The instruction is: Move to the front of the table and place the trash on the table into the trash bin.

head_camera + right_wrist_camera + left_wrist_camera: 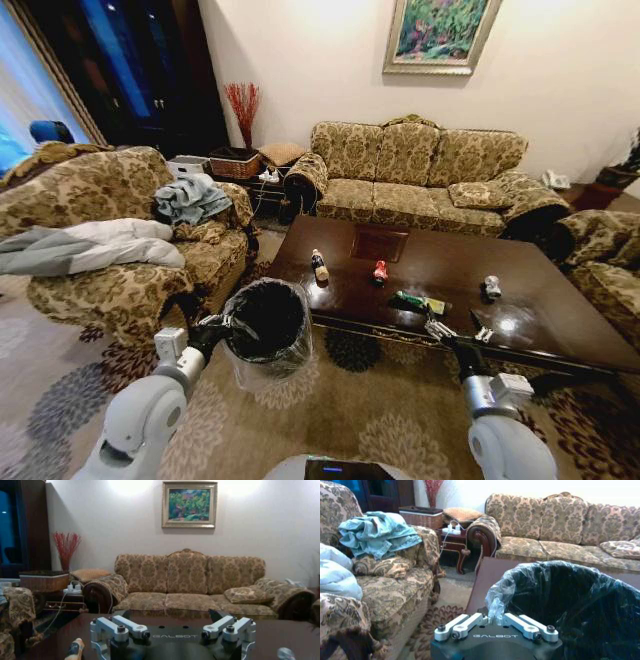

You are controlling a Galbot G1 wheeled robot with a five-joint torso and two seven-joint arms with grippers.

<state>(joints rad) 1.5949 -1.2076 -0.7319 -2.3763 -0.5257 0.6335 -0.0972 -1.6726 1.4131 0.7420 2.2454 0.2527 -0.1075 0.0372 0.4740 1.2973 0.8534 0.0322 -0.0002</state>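
Two pincers — left (222, 322) clamped on trash bin (268, 330) rim (bag pinched), right (437, 330) spread empty over table (560, 320)

Both arms have glossy white rounded shells that narrow to grey cuffs and black wrists. Each wrist block is dark grey with "GALBOT" printed in pale letters. The left gripper (495, 624) and right gripper (172, 630) have silver metal links fastened with dark screws.

Glossy wood table (545, 300); crinkly plastic bin liner (262, 368)
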